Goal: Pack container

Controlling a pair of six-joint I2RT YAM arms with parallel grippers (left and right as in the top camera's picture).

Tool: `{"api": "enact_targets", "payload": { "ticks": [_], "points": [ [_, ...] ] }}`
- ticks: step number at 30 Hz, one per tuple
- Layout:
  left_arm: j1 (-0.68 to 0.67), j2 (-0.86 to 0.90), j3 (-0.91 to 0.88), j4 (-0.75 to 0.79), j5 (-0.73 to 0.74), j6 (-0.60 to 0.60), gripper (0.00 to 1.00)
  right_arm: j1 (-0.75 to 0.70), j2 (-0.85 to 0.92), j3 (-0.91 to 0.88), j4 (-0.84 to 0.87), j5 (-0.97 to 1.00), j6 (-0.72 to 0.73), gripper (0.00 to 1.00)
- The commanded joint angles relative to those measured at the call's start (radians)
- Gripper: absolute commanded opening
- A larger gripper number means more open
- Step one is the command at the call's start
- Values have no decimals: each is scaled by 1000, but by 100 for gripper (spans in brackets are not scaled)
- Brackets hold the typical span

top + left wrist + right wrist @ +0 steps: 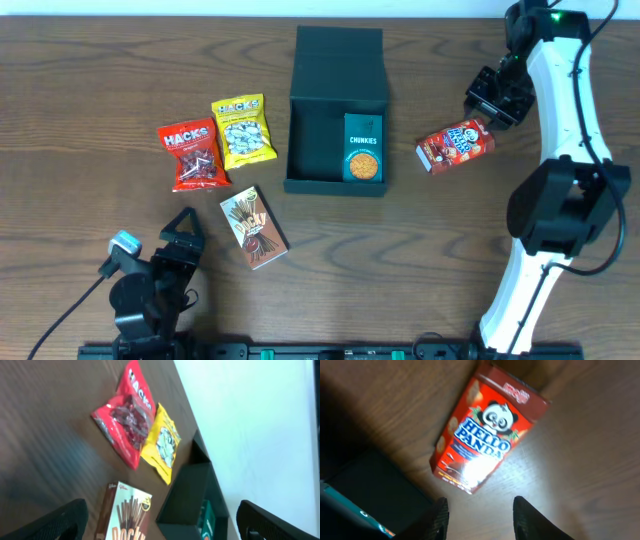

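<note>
Judging by looks, the container (315,145) seemed stiff and light, best gripped by a wall; right pincer (479,505) stood parted, empty, left pincer (162,504) wide.

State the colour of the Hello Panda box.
The Hello Panda box is mainly red; the right wrist view shows it best.

The table (80,80) is dark and wood-grained, with a soft sheen. The container (338,60) looks matt, smooth and rigid. At its nine o'clock, the red bag (193,155) and yellow bag (243,130) are glossy, crinkled film. The Panda box (485,445), at three o'clock, is glossy card catching glare.
</note>
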Motion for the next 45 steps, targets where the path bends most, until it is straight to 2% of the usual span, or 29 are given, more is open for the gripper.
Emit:
{"api": "enact_targets", "payload": {
  "ticks": [1,6,11,15,18,23,27,32,37,45],
  "points": [
    [-8,99,27,1,46,37,96,-1,1,0,20,-4,-20,44],
    [-50,343,144,-3,3,115,96,-4,1,0,52,-4,-21,49],
    [-179,690,360,-76,-80,184,96,-6,1,1,85,-4,-51,50],
    [-361,991,546,-151,-189,194,96,-6,1,1,97,-4,-62,54],
    [-465,1175,642,-151,-207,199,96,-6,1,1,103,-3,-66,58],
    [-510,1409,718,-152,-185,199,96,-6,1,1,103,-4,-99,60],
    [-505,1468,719,-138,-154,198,96,-6,1,1,98,-3,-111,60],
    [-508,1462,719,-150,-120,240,95,-6,1,1,97,-3,-115,61],
    [-510,1463,718,-289,-196,267,96,-6,1,1,97,-3,-115,63],
    [-510,1469,716,-276,-197,322,95,-5,1,1,96,-4,-115,63]
  ]
}}
